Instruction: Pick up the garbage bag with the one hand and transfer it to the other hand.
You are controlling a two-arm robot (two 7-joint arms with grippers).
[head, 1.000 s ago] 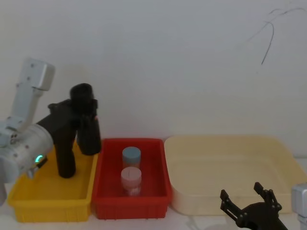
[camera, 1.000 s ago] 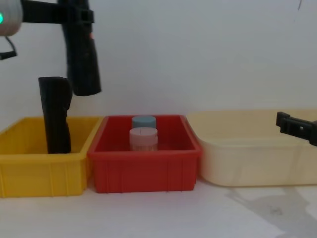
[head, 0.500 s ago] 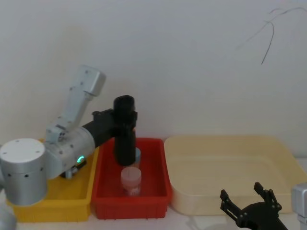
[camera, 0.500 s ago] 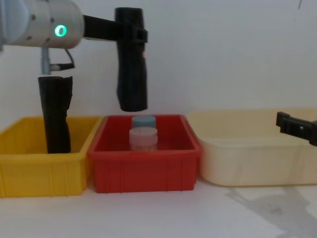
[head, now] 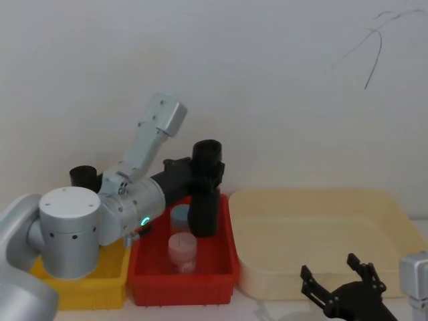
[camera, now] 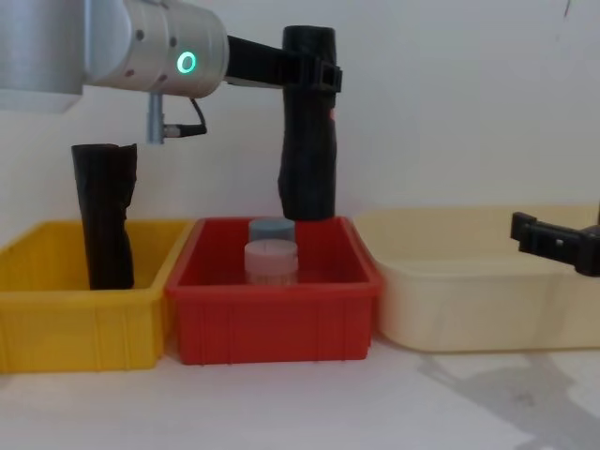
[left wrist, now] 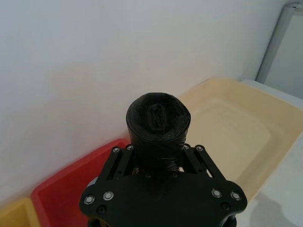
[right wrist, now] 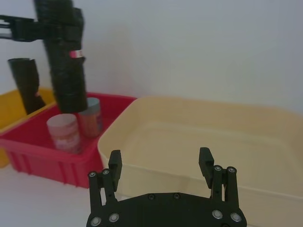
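Observation:
The garbage bag (camera: 307, 141), a smooth black upright roll, hangs just above the red bin (camera: 272, 328), towards its right side. My left gripper (camera: 314, 75), on the green-ringed wrist, is shut on the bag near its top. From the left wrist view the bag's flat top (left wrist: 158, 118) stands up between the gripper's fingers (left wrist: 198, 153). My right gripper (head: 331, 273) is low at the front right, before the cream tray (head: 321, 200), and stands open with nothing in it. The right wrist view has the bag (right wrist: 64, 56) far off beyond the right gripper (right wrist: 160, 156).
A second black roll (camera: 105, 225) with a rumpled top stands in the yellow bin (camera: 75, 328) at the left. The red bin holds a blue-lidded jar (camera: 272, 230) and a pink-lidded jar (camera: 272, 258) under and beside the bag. A white wall rises close behind the bins.
My left arm has carried the bag rightward, from above the yellow bin to over the red bin's right side, and slightly lower. The right gripper has shifted a little to the left.

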